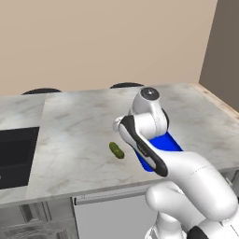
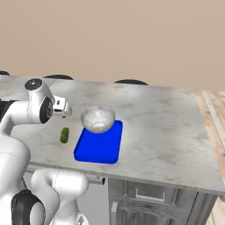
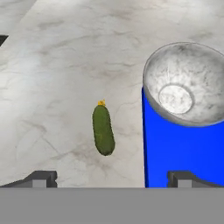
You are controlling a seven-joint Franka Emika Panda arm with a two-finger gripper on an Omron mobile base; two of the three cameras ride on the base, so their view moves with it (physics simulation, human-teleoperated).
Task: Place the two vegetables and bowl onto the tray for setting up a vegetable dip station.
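The cucumber (image 3: 103, 130) lies flat on the marble counter (image 3: 65, 65), ahead of the gripper (image 3: 112, 177) and a little to the left of the midline between its two dark fingertips (image 3: 41, 178), which stand spread wide apart with nothing between them. In the hand view the cucumber runs lengthwise away from the camera, a small yellow nub at its far end, and the blue tray (image 3: 183, 153) starts just beside it on the right, with bare counter between them. The bowl (image 3: 186, 83) sits over the tray's far end, its rim overhanging the tray's left edge; whether it rests fully inside the tray rim is hard to tell from this angle. The right base view gives the whole layout: the bowl (image 2: 98, 118) at the back of the tray (image 2: 99, 147), the front of the tray bare, and the cucumber (image 2: 64, 135) apart from the tray's left side. In the left base view the arm covers most of the tray (image 1: 163, 142), while the cucumber (image 1: 116, 150) shows clearly, along with a dark cooktop (image 1: 16, 156) far to the left. The tray's near end lies close to the counter's front edge, and wide open counter stretches behind and to the right.
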